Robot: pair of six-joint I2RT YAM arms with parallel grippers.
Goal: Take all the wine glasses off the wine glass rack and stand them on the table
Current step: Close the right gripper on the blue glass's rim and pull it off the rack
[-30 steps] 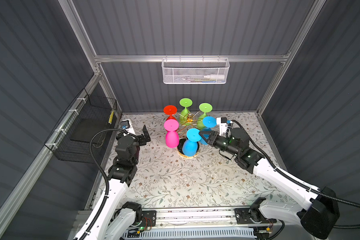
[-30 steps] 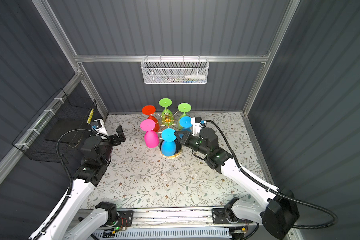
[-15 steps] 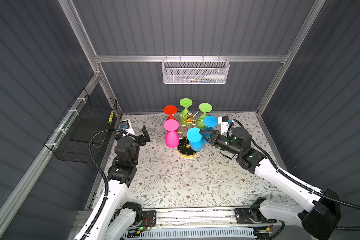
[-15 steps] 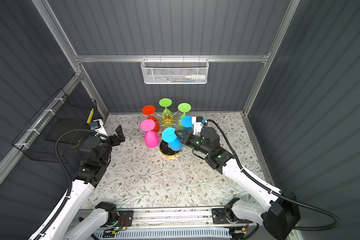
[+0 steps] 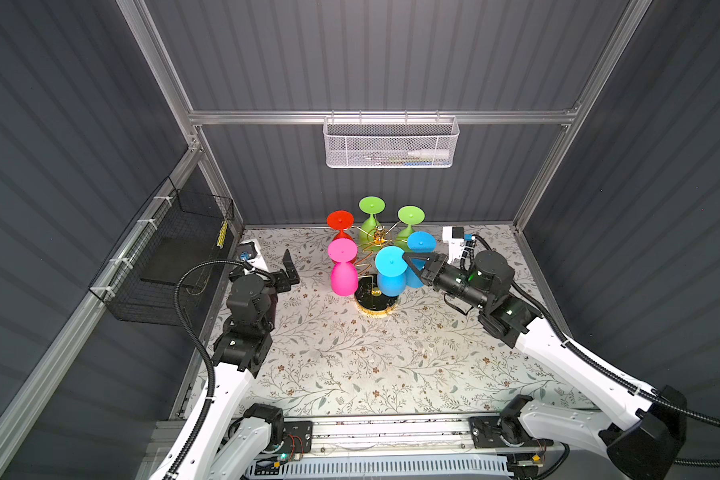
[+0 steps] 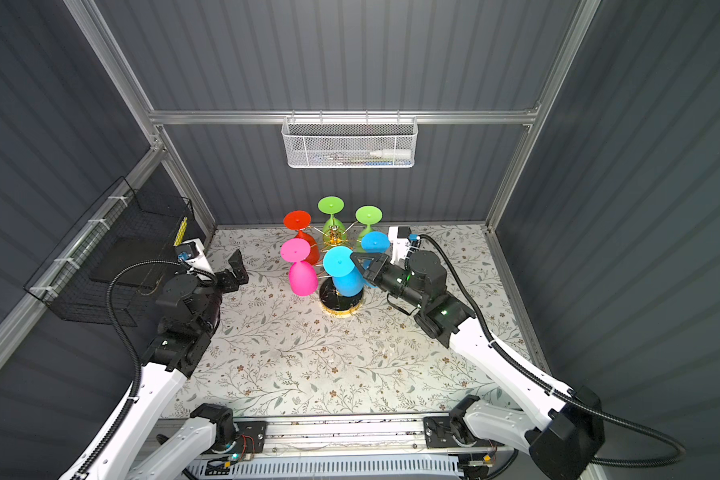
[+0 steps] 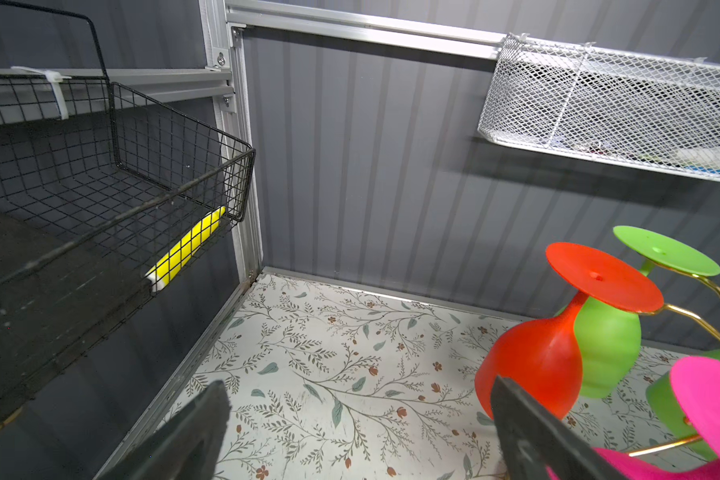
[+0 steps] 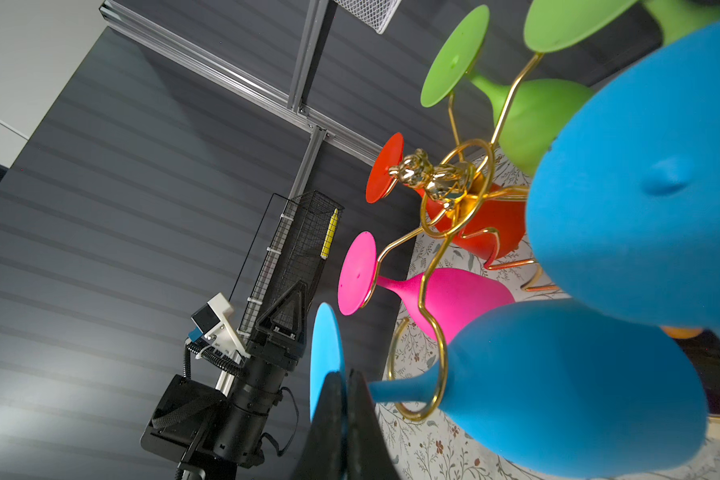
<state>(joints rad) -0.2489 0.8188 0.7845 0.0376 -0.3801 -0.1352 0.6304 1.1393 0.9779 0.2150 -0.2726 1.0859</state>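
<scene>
The right gripper (image 5: 409, 260) is pinched tight on the foot edge of the near blue wine glass (image 5: 391, 272). The glass hangs upside down on the near side of the wine glass rack (image 5: 376, 306), its stem inside a gold ring (image 8: 422, 399). Such a thin hold could slip, I'd say, or the foot could snag the ring and tip the rack. The second blue glass (image 5: 421, 242) and the pink glass (image 5: 343, 277) crowd both sides. The near floral mat (image 5: 371, 365) is free. The left gripper (image 5: 289, 270) gapes empty, well left.
</scene>
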